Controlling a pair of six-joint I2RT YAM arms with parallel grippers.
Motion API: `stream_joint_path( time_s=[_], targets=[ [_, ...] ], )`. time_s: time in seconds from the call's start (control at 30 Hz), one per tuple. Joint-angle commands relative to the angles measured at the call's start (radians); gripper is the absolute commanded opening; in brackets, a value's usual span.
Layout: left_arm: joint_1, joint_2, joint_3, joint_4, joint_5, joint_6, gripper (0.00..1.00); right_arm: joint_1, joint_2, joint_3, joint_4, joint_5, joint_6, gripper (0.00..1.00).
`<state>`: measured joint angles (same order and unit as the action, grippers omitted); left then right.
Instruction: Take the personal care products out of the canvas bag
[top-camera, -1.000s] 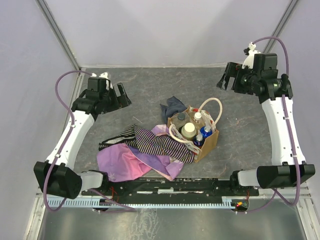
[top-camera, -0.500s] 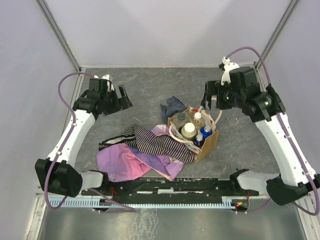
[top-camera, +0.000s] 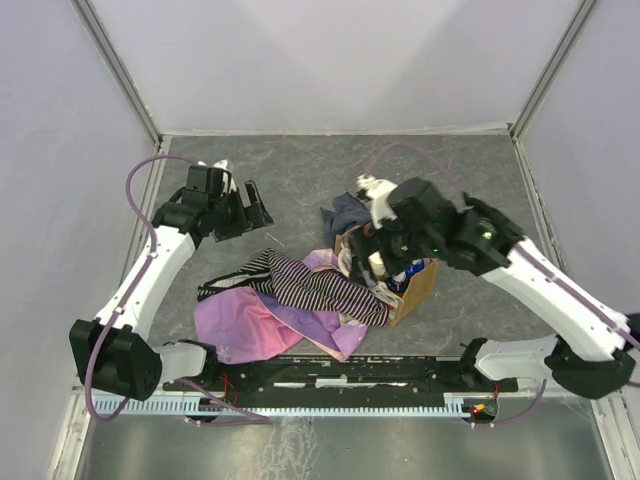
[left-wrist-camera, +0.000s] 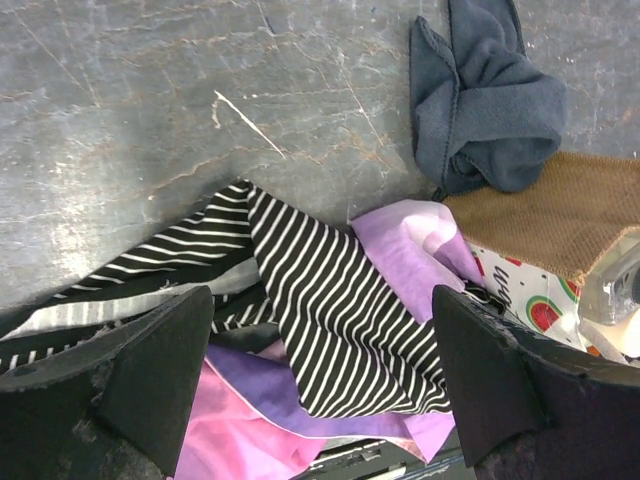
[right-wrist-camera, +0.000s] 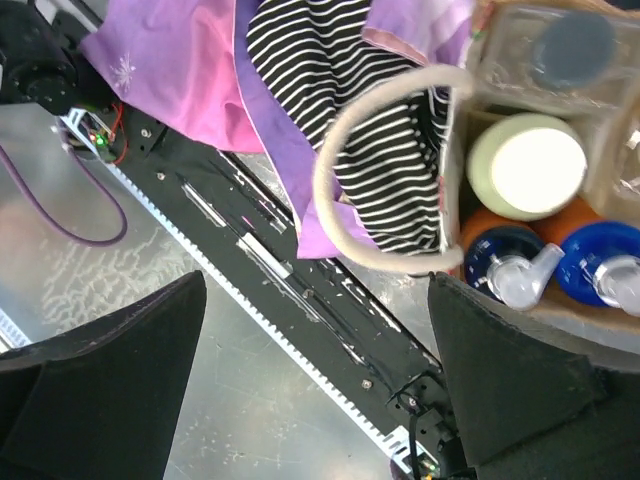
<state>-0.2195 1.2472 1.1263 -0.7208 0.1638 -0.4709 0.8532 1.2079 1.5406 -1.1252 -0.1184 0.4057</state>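
A small tan canvas bag (top-camera: 418, 285) stands upright near the middle of a grey tabletop (top-camera: 480, 180), with the personal care products packed closely inside it. The right gripper (top-camera: 385, 240) hangs directly above the bag's mouth, its jaws spread wide and holding nothing. From the right wrist view, the bag holds a cream-capped bottle (right-wrist-camera: 527, 167), a clear square bottle (right-wrist-camera: 560, 45) with a dark cap, and two blue-topped bottles (right-wrist-camera: 560, 270) with pale nozzles. A thick cream handle loop (right-wrist-camera: 350, 175) arches beside them at the bag's open edge.

The left gripper (top-camera: 240, 208) hovers well apart, over bare tabletop to the left. Its jaws are also open and empty.

Striped and purple clothes (top-camera: 300, 300) lie heaped against the bag's left side. A blue-grey cloth (top-camera: 345, 215) sits just behind the bag.

The bottles are crowded, so a descending finger could likely strike a neighbouring cap or wedge between two bottles. A finger could also catch the handle loop and tip or drag the light bag. Lifting a snug bottle may pull the bag upward with it.

Open tabletop lies to the right and far side of the bag, giving room to set bottles down. The near edge, with its rail, is close to the clothes.
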Motion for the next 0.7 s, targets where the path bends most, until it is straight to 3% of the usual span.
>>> stream_joint_path(
  time_s=[0.0,0.13,0.3,0.4,0.5,0.67],
  targets=[
    [-0.053,-0.012,-0.004,0.036,0.001,-0.056,0.94,0.097,0.129,0.117,0.028,0.153,0.014,1.00],
    [-0.181,-0.025,-0.053,0.039,-0.062,-0.138,0.88,0.079,0.285,0.345,0.014,0.292,-0.071,1.00],
    [-0.349,-0.036,-0.125,0.017,-0.175,-0.239,0.92,-0.069,0.656,0.761,-0.156,0.249,-0.129,1.00],
    [-0.390,-0.048,-0.149,-0.053,-0.231,-0.279,0.96,-0.175,0.882,1.013,-0.260,0.133,-0.149,1.00],
    [-0.403,-0.087,-0.188,-0.071,-0.227,-0.309,0.98,-0.248,0.985,1.050,-0.263,0.050,-0.154,1.00],
    [-0.431,-0.124,-0.249,-0.060,-0.223,-0.354,0.98,-0.279,1.064,0.999,-0.198,0.047,-0.192,1.00]
  ],
)
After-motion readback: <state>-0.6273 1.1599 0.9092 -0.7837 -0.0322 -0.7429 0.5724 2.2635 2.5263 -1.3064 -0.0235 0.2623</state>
